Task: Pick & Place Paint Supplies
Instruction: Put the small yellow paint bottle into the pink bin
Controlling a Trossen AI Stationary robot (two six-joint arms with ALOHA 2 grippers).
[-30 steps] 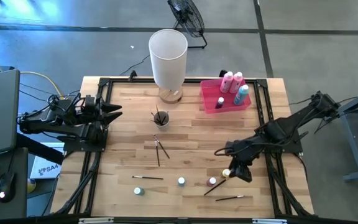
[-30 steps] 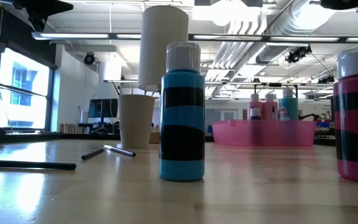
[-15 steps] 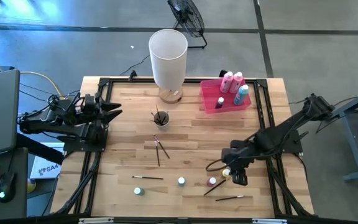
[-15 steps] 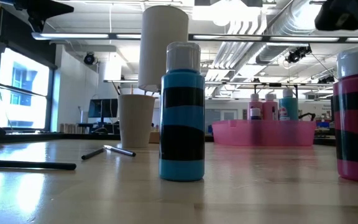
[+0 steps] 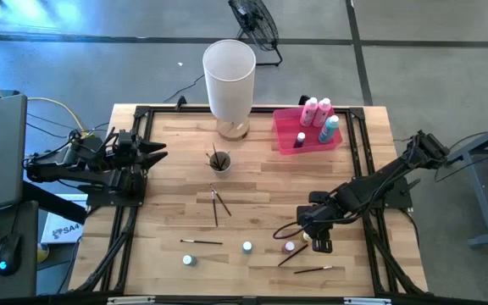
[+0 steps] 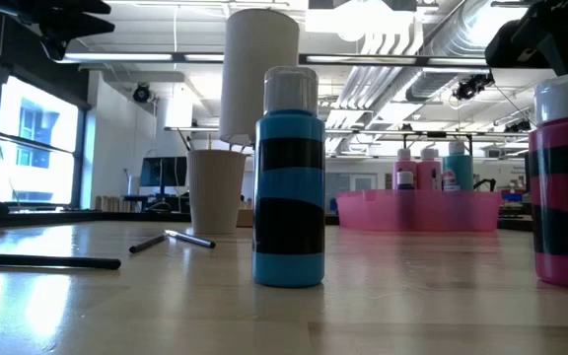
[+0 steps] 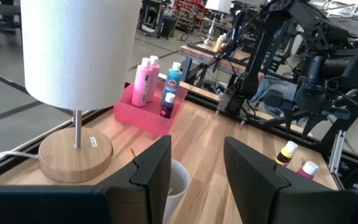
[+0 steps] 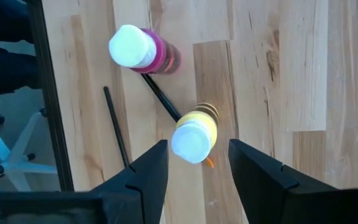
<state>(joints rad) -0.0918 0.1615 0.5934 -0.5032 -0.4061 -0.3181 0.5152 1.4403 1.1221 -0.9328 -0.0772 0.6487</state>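
Observation:
My right gripper (image 5: 313, 237) (image 8: 196, 148) hangs open over the near right part of the table, pointing down. A small yellow bottle with a white cap (image 8: 191, 135) stands below its fingers, untouched. A magenta bottle (image 8: 143, 51) (image 5: 289, 246) stands beside it, and two thin brushes (image 8: 159, 95) (image 8: 117, 127) lie by them. Two teal bottles (image 5: 247, 246) (image 5: 189, 260) and more brushes (image 5: 202, 242) (image 5: 219, 203) are on the wood. My left gripper (image 5: 155, 152) (image 7: 197, 168) waits open at the left edge.
A tall white lamp (image 5: 229, 80) stands at the far edge on a wooden foot. A white cup (image 5: 219, 161) with brushes is in front of it. The pink tray (image 5: 285, 135) at the far right holds several bottles. A black frame (image 5: 371, 169) runs around the table.
My right gripper has come down over the yellow bottle, its fingers staying apart. The bottles and brushes have kept their places.

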